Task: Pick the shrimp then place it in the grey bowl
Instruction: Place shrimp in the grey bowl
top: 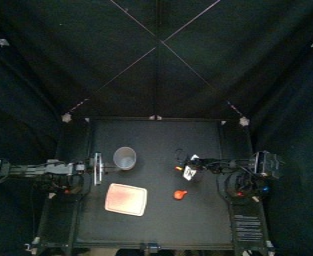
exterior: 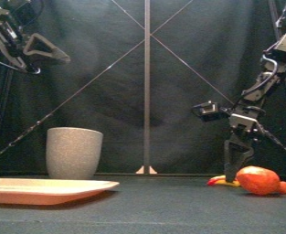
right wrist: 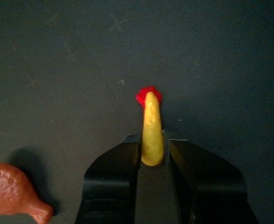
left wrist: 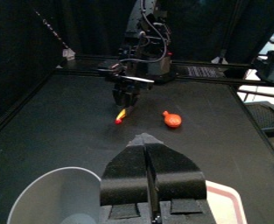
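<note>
The shrimp (right wrist: 152, 118) is a yellow toy with a red tail, low over the table on the right. My right gripper (right wrist: 154, 144) is shut on its body, and the red tail sticks out past the fingertips. In the front view the shrimp (exterior: 218, 181) shows just left of the right gripper (exterior: 237, 169), at table level. The grey bowl (exterior: 74, 152) is a tall speckled cup standing upright on the left, also seen as the grey bowl (top: 125, 157) from above. My left gripper (left wrist: 151, 179) is shut on nothing and hovers high by the bowl.
An orange-red toy drumstick (exterior: 261, 180) lies just in front of the right gripper, also visible as the drumstick (top: 180, 194). A flat pink tray (top: 127, 199) lies in front of the grey bowl, at the front left.
</note>
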